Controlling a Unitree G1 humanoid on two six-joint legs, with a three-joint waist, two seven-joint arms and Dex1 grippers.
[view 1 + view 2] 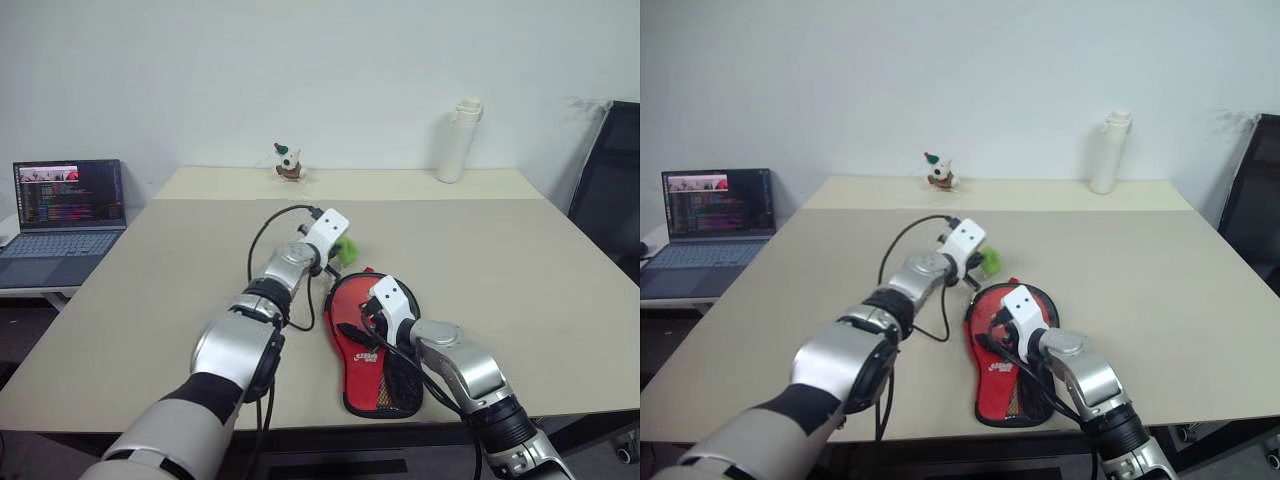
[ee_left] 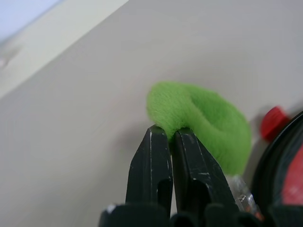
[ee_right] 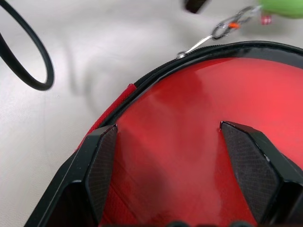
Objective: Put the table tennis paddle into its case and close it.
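Note:
The case [image 1: 372, 345] lies flat on the table near the front edge, its red side with white logo and black mesh facing up and a black zipper rim [image 3: 156, 75] around it. A fuzzy green ring [image 2: 203, 118] hangs on the zipper's metal pull [image 3: 222, 30] at the case's far, round end. My left gripper [image 2: 170, 132] is shut on this ring's near edge, just beyond the case [image 1: 338, 258]. Over the round part of the case, my right gripper [image 3: 168, 127] stands open, fingers spread above the red surface. The table tennis paddle is hidden.
An open laptop [image 1: 65, 215] sits on a side table at the left. A white bottle [image 1: 458, 140] and a small toy figure [image 1: 289, 162] stand at the table's far edge. A black chair [image 1: 610, 180] is at the right. A black cable [image 1: 262, 235] loops beside my left arm.

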